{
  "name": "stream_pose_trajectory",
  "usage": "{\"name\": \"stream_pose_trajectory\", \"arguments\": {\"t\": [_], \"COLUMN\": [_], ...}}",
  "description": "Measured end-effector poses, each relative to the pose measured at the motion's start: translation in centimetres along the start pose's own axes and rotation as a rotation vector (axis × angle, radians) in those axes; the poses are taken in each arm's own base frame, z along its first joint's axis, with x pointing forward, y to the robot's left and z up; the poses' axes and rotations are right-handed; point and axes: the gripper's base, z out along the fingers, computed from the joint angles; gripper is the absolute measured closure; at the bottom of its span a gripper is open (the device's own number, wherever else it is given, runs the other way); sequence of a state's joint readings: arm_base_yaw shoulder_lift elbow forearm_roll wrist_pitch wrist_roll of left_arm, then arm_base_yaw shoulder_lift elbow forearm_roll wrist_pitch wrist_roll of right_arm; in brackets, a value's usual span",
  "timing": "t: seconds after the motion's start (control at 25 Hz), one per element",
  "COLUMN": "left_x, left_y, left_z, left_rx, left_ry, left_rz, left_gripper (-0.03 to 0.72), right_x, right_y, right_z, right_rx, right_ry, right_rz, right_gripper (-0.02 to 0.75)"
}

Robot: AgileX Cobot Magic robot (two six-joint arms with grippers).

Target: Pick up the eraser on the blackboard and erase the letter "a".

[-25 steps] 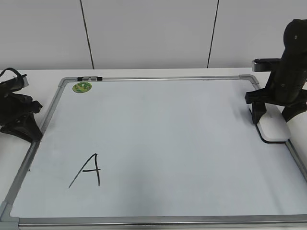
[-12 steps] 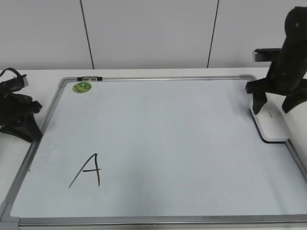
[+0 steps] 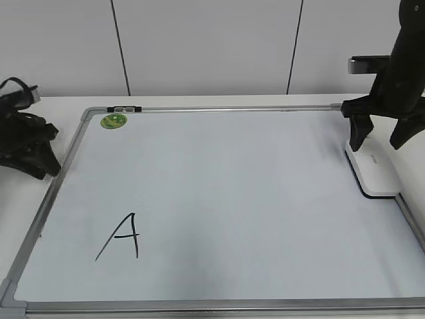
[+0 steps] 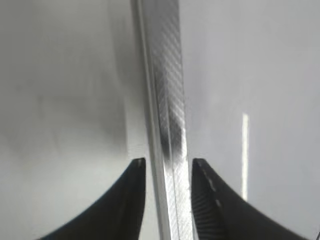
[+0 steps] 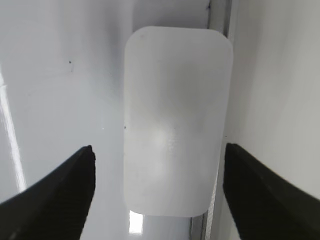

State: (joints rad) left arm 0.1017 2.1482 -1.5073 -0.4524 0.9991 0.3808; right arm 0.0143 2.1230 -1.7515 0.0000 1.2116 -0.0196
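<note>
The white eraser (image 3: 375,173) lies flat at the right edge of the blackboard (image 3: 232,173), a white board with a silver frame. My right gripper (image 3: 378,143) hovers just above the eraser's far end, open and empty. In the right wrist view the eraser (image 5: 175,115) lies between and ahead of the spread jaws (image 5: 158,147). No small lowercase "a" shows; a large angular capital "A" (image 3: 123,237) is drawn at the board's lower left. My left gripper (image 3: 50,153) sits by the board's left edge, open, its jaws (image 4: 169,161) framing the metal frame (image 4: 167,75).
A round green sticker (image 3: 113,121) sits at the board's top left corner, and a small black clip (image 3: 124,108) on the top frame. The board lies on a white table against a white panelled wall.
My right gripper has risen from around the eraser's far end to above it; the eraser stayed on the board. My left gripper has lifted slightly.
</note>
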Motion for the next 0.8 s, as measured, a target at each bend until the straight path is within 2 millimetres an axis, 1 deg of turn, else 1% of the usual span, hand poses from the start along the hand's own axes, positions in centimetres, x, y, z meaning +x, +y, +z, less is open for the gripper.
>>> {"name": "stream_pose_trajectory", "arguments": {"t": [0.04,0.16,0.24,0.32,0.4,0.48,0.64,0.72,0.8], "left_x": [-0.4,-1.5,-2.1,-2.7,-3.0,-2.9,-2.2,-1.7,-1.1], "left_y": [-0.2,-0.7,-1.3,-1.6,-2.2,-3.0,-5.3,-6.6,-7.7], "left_z": [-0.5,-2.3,-3.7,-4.8,-5.9,-6.8,-9.7,-11.3,-12.9], "left_rx": [0.000,0.001,0.006,0.006,0.003,-0.001,-0.029,-0.062,-0.093], "left_ry": [-0.010,-0.013,-0.001,-0.015,-0.042,-0.060,-0.106,-0.135,-0.163], "left_rz": [0.010,0.016,0.020,0.013,0.016,0.024,0.064,0.088,0.112], "left_gripper": [0.410,0.344,0.328,0.323,0.320,0.319,0.319,0.319,0.319], "right_x": [0.0,0.0,0.1,0.2,0.4,0.8,1.7,2.6,4.0], "right_y": [0.0,0.0,0.0,0.0,0.1,0.1,0.2,0.2,0.2], "right_z": [0.0,0.0,-0.4,-1.4,-2.8,-4.6,-8.0,-9.6,-11.3], "right_rx": [0.000,0.000,-0.005,-0.004,-0.007,-0.008,-0.008,-0.012,-0.013], "right_ry": [0.002,0.004,-0.006,-0.027,-0.060,-0.100,-0.177,-0.206,-0.236], "right_rz": [-0.005,-0.015,-0.015,-0.015,-0.015,-0.014,-0.014,-0.013,-0.013], "right_gripper": [0.143,0.143,0.143,0.143,0.143,0.143,0.143,0.144,0.144]}}
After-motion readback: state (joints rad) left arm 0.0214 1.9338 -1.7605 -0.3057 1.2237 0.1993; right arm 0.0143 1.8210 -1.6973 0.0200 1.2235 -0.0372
